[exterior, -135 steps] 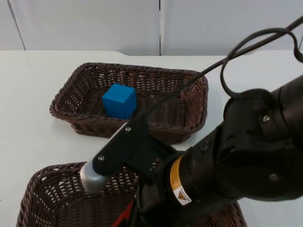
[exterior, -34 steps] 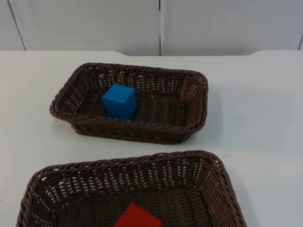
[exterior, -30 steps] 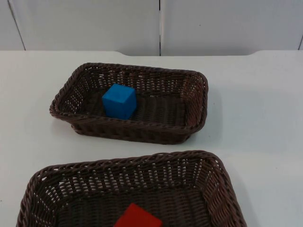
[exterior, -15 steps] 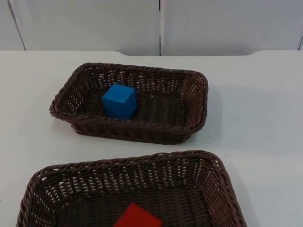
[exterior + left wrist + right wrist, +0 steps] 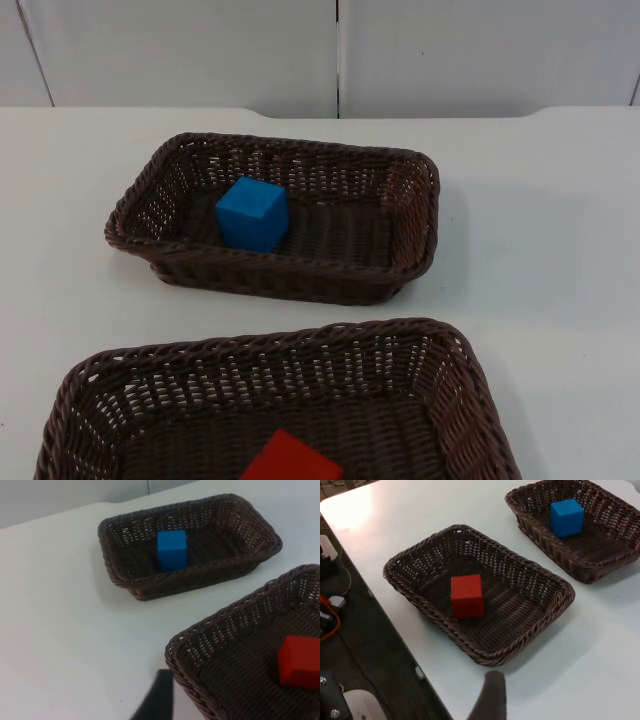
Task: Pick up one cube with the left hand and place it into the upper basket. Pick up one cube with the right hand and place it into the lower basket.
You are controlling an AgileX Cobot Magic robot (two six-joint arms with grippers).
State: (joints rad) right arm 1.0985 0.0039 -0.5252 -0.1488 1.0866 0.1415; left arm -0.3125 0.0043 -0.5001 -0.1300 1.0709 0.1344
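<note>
A blue cube [image 5: 252,212] rests inside the upper wicker basket [image 5: 300,282], left of its middle. The lower wicker basket [image 5: 270,340] holds a red cube [image 5: 290,462] near its front. The left wrist view shows the blue cube [image 5: 172,550] in the upper basket [image 5: 200,580] and the red cube [image 5: 300,661] in the lower basket [image 5: 225,621]. My left gripper [image 5: 159,700] hangs over bare table beside the lower basket. My right gripper [image 5: 491,697] is pulled back from the lower basket [image 5: 520,647], where the red cube [image 5: 467,596] lies, near the table's edge. The blue cube [image 5: 566,517] lies beyond.
The white table [image 5: 540,250] ends at a grey partition wall [image 5: 200,50] behind the baskets. In the right wrist view the table's edge [image 5: 395,630] runs close along the lower basket, with dark floor and equipment [image 5: 335,605] past it.
Some seconds ago the right arm reached over the lower basket and hid its inside. It has since withdrawn from the top view, and the red cube lies there. Nothing moved in the last second.
</note>
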